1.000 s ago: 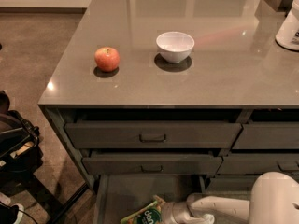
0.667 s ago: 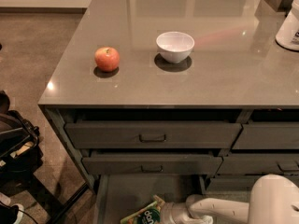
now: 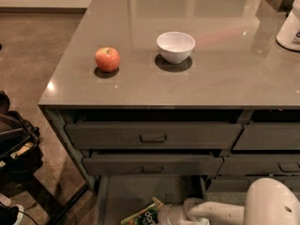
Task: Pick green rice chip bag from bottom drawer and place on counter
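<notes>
The green rice chip bag (image 3: 142,215) lies in the open bottom drawer (image 3: 117,196), at the bottom edge of the camera view, partly cut off. My gripper (image 3: 165,214) reaches into the drawer from the right on its white arm (image 3: 220,212) and sits right against the bag's right end. It is open and does not hold the bag. The counter (image 3: 225,74) spreads above, glossy grey-brown.
A red apple (image 3: 107,59) and a white bowl (image 3: 176,46) stand on the counter, with a white container (image 3: 290,29) at the far right edge. Two handled drawers (image 3: 152,135) sit slightly ajar above the bottom one. Dark gear (image 3: 14,144) stands on the floor at the left.
</notes>
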Tool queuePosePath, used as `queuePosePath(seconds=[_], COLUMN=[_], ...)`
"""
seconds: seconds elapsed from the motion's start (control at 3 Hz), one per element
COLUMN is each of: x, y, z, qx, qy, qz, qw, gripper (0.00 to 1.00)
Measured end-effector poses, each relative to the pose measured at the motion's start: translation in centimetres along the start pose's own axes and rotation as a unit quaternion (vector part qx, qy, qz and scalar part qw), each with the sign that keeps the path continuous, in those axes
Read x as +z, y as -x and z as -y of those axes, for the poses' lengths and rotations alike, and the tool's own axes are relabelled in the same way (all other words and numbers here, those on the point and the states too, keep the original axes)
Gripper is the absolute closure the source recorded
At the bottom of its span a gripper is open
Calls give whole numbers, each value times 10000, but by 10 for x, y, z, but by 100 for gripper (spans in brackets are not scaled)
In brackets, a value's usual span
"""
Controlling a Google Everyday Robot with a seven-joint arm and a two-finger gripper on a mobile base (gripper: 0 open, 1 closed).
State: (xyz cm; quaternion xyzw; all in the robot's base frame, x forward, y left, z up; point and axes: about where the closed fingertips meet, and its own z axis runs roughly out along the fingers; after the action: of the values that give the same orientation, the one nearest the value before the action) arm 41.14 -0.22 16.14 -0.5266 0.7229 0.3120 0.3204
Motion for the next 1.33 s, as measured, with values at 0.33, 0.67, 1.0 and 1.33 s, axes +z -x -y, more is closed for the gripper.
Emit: queuePosePath(seconds=[0.33, 0.67, 1.0, 1.33], x=[13, 31, 32, 32], y=[-9, -20, -21, -21], z=[-4, -18, -19, -19], qx=[182, 600, 625, 625], qy=[45, 32, 27, 28], qz=[92, 76, 70, 70], qw=[9998, 9982, 9980, 9980], gripper=[0, 19, 42, 65])
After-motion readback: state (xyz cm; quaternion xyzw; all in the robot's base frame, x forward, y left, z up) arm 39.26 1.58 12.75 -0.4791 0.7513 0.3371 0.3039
